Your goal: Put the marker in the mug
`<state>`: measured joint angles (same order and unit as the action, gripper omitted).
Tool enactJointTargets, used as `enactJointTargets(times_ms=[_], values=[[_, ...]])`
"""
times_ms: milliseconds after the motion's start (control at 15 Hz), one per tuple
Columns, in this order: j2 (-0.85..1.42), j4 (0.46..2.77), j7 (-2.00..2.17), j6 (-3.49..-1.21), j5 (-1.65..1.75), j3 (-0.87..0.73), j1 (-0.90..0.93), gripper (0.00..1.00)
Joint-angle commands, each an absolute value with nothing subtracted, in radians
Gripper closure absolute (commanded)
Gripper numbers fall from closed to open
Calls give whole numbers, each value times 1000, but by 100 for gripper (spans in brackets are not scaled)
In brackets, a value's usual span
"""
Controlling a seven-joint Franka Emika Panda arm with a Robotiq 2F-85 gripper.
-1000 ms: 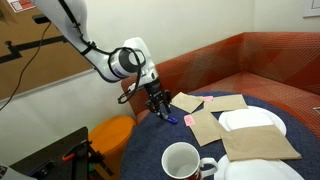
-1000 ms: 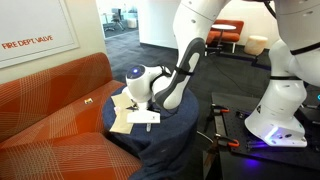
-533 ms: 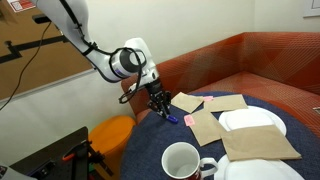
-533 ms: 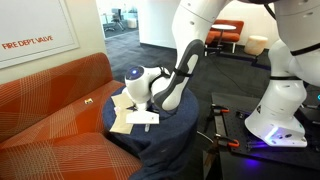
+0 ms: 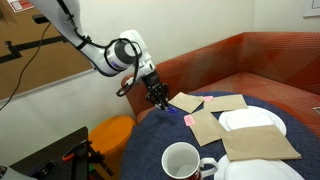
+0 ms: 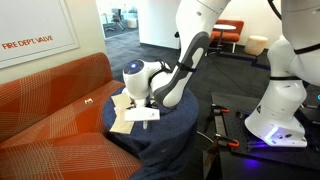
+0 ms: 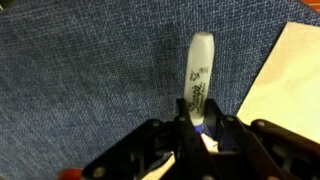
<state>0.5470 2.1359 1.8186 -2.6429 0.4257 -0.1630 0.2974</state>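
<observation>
My gripper (image 7: 200, 120) is shut on the marker (image 7: 201, 68), a short stick with a whitish printed barrel and a blue lower end between the jaws. The marker hangs above the blue cloth table (image 7: 90, 70). In an exterior view my gripper (image 5: 158, 99) is raised over the far left side of the table, well away from the mug. The large white mug (image 5: 181, 160) stands upright at the near edge of the table, its inside empty. The marker is small but visible at the gripper tips in both exterior views.
Several tan napkins (image 5: 215, 127) and flat white plates (image 5: 250, 120) lie on the table's right half. A small pink-red object (image 5: 188, 120) lies beside the napkins. An orange stool (image 5: 112, 132) stands to the left, and an orange sofa (image 6: 50, 100) is behind.
My gripper has risen a little above the table with the marker in it, and the arm's wrist has swung upward.
</observation>
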Motion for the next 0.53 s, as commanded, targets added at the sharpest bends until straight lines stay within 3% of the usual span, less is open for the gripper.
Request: enactJointTargets(times_ms=[0,467], values=[[409,2219,1765,-2576,460,-191,323,94],[232,2284,1679,-2427,569,-169,260,94]])
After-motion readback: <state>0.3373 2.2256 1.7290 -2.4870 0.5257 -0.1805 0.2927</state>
